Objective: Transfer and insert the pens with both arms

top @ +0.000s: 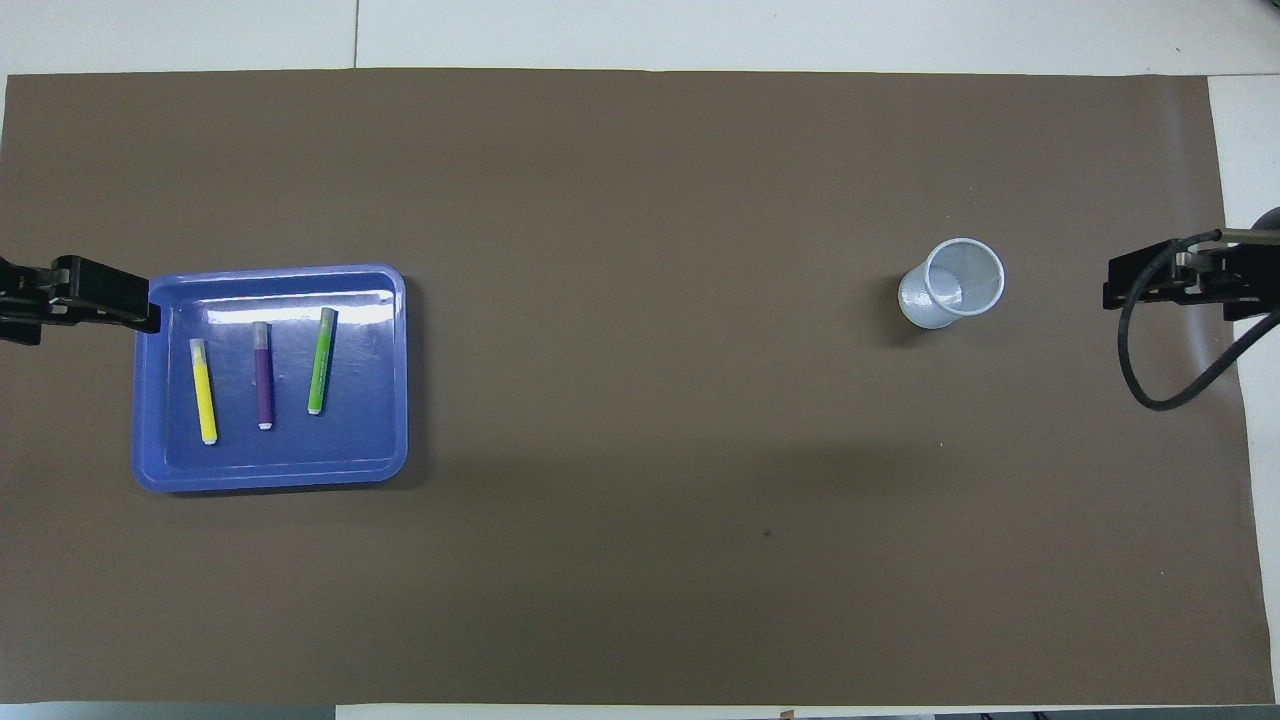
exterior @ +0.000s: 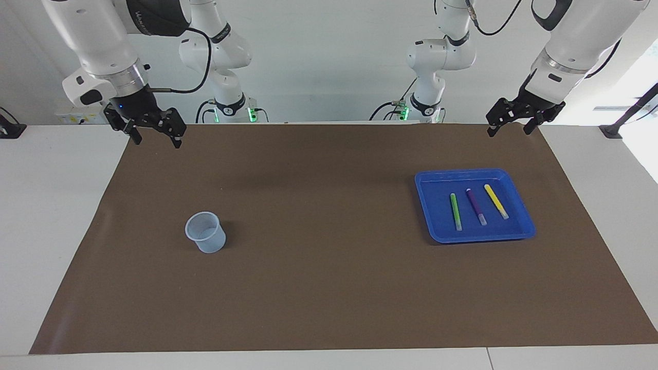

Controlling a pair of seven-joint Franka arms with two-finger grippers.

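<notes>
Both hands released, raised at the robots' edge: left hand (exterior: 524,122), right hand (exterior: 154,131). Green pen (exterior: 455,211), purple pen (exterior: 476,206), yellow pen (exterior: 496,201) lie in blue tray (exterior: 524,234), left-arm end. Risk: pens lie close together, fingers may nudge a neighbour; light cup (exterior: 205,232) could tip on insertion.

A wide brown paper-like mat (exterior: 329,288) covers most of the white table (exterior: 56,231), whose bare surface shows along the mat's edges. On the mat, toward the left arm's end of the table, lies a shallow rectangular blue plastic tray (exterior: 437,226) with rounded corners and a raised rim. Well apart from it, toward the right arm's end, stands a small pale blue-grey translucent plastic cup (exterior: 205,232), upright with its mouth open upward and its inside faintly ribbed. At the table's edge near the robots stand two slimmer white arms with green-lit bases (exterior: 231,110).
</notes>
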